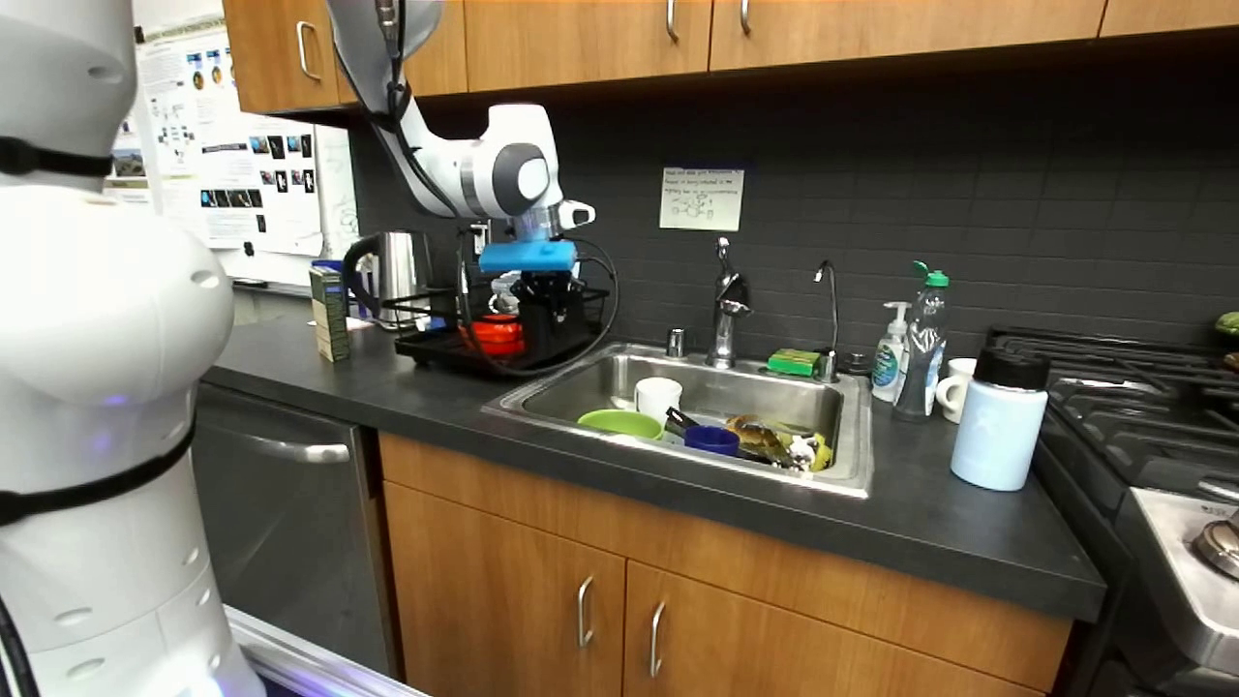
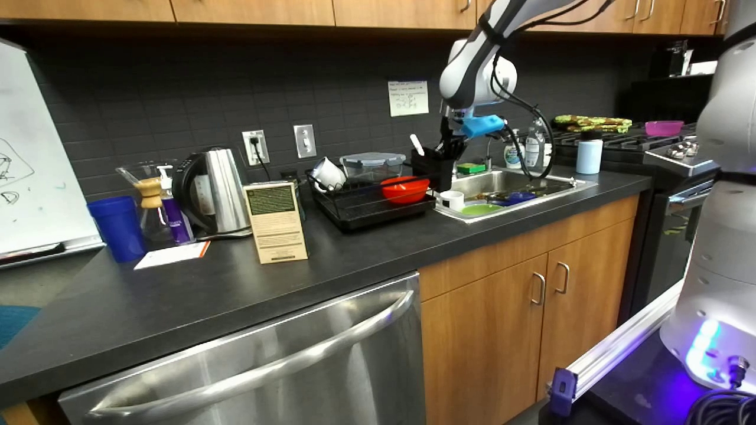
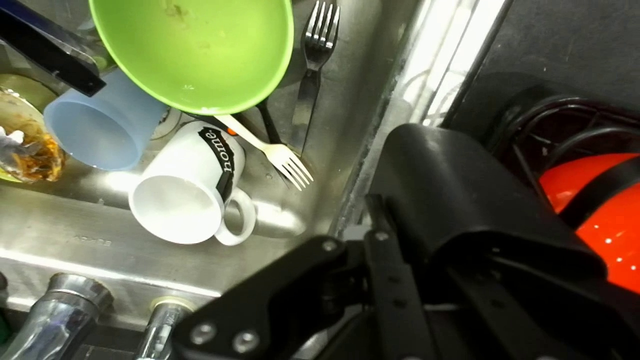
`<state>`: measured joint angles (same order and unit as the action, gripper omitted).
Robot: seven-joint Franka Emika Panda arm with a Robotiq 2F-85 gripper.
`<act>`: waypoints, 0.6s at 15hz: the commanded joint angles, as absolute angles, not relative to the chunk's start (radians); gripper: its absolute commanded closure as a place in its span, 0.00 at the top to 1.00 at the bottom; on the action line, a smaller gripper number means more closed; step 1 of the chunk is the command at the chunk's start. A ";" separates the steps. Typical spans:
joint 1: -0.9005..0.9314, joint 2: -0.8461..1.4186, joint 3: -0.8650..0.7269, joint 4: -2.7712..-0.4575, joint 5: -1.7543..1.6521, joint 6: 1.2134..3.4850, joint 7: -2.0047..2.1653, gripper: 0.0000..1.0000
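Where the dish rack (image 2: 357, 215) meets the sink (image 1: 852, 465), the Robotiq gripper (image 2: 449, 150) points down at a black utensil caddy (image 2: 432, 171) at the rack's sink-side end. The claw is clenched, its fingers (image 3: 392, 285) at the caddy's wall in the wrist view: one lies along the outside, while the second runs toward the open mouth. With black set on black there, whether the wall is pinched between them cannot be told. In an exterior view a white handle (image 2: 417, 145) shows at the caddy's top.

Beside the caddy, in the rack, sits a red bowl (image 2: 406, 190), visible in both exterior views; farther along are a tilted white mug (image 2: 329, 175) and a clear lidded container (image 2: 373, 168).

Inside the sink, the wrist view shows a lime-green bowl (image 3: 195, 55), a "home." mug (image 3: 175, 200), a pale blue cup (image 3: 95, 135) and a food-smeared dish (image 3: 30, 135). A cream fork (image 3: 287, 162) juts from the bowl's rim, tines near the mug's handle, and a metal fork (image 3: 320, 42) lies near the sink wall.

Behind the basin are a chrome faucet (image 1: 728, 310) and a green sponge (image 1: 794, 362); on the counter past it stand a dish-soap bottle (image 1: 921, 358), a white pump bottle (image 1: 886, 363) and a light-blue flask (image 1: 997, 436).
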<state>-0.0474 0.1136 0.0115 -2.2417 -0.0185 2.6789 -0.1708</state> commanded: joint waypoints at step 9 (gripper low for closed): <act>-0.004 -0.007 0.018 -2.354 -0.084 2.689 -0.171 0.01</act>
<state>-0.0210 0.0534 0.0140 -2.3101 -0.0344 2.6904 -0.1441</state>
